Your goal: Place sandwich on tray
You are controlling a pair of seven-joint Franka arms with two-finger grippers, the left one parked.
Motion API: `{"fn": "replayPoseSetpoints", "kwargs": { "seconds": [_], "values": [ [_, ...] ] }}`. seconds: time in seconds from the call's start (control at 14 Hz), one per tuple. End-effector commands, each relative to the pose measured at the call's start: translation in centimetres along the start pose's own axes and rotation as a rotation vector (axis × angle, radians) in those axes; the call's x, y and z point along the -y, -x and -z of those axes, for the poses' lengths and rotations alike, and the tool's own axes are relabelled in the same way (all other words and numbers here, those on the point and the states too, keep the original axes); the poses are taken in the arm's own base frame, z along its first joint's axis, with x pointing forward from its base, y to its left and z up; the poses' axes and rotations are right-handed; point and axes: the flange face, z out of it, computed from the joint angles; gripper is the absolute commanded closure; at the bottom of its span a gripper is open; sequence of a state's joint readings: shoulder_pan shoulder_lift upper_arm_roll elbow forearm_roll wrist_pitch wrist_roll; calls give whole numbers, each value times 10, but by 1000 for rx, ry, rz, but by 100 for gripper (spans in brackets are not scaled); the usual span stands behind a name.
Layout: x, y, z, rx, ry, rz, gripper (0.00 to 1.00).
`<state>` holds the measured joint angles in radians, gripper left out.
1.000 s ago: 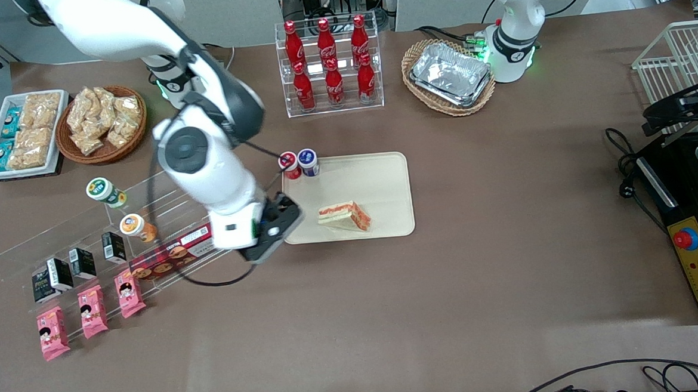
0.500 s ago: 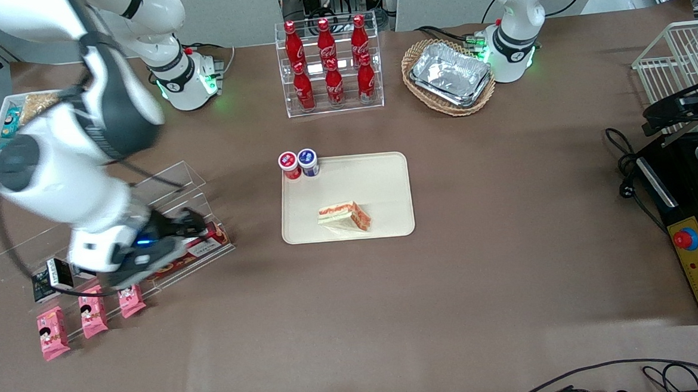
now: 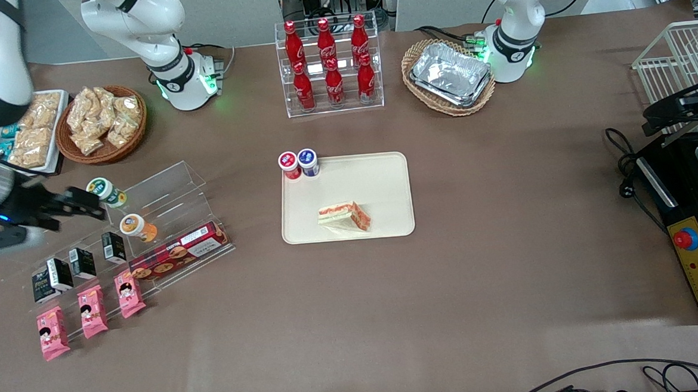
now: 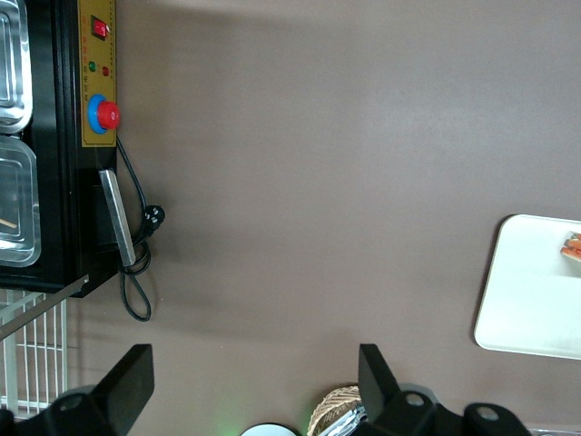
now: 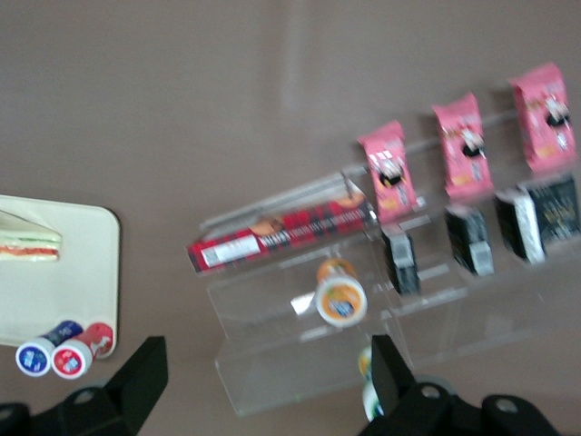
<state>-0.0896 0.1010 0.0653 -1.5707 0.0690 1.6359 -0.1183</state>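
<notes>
The sandwich (image 3: 344, 216), a clear-wrapped wedge with red and green filling, lies on the cream-beige tray (image 3: 378, 176), near the tray's edge closest to the front camera. My right gripper (image 3: 80, 205) is open and empty. It hangs high above the acrylic snack stand (image 3: 158, 200), far from the tray toward the working arm's end of the table. In the right wrist view the gripper (image 5: 265, 372) has its fingers wide apart, and the sandwich (image 5: 27, 243) and tray (image 5: 64, 300) show at the edge. The left wrist view shows the tray (image 4: 531, 300) and a sliver of the sandwich (image 4: 572, 247).
Two small jars (image 3: 298, 163) stand at the tray's corner. The stand holds a red biscuit box (image 3: 178, 251), small cups and black cartons, with pink packets (image 3: 92, 311) in front. A cola bottle rack (image 3: 329, 65), a basket of foil trays (image 3: 450, 74) and a snack basket (image 3: 101, 122) stand farther back.
My right arm has swung away from the tray's edge, over the acrylic stand, toward the working arm's end of the table. The sandwich has stayed still on the tray.
</notes>
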Motion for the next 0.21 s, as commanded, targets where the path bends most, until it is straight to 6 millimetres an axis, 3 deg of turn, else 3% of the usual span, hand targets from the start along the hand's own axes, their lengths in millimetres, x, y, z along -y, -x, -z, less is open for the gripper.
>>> {"fn": "replayPoseSetpoints", "kwargs": {
  "seconds": [0.0,0.14],
  "values": [
    [-48,34,19,48,-27,-118,0],
    [-54,42,24,80,-16,-129,0]
  ]
}}
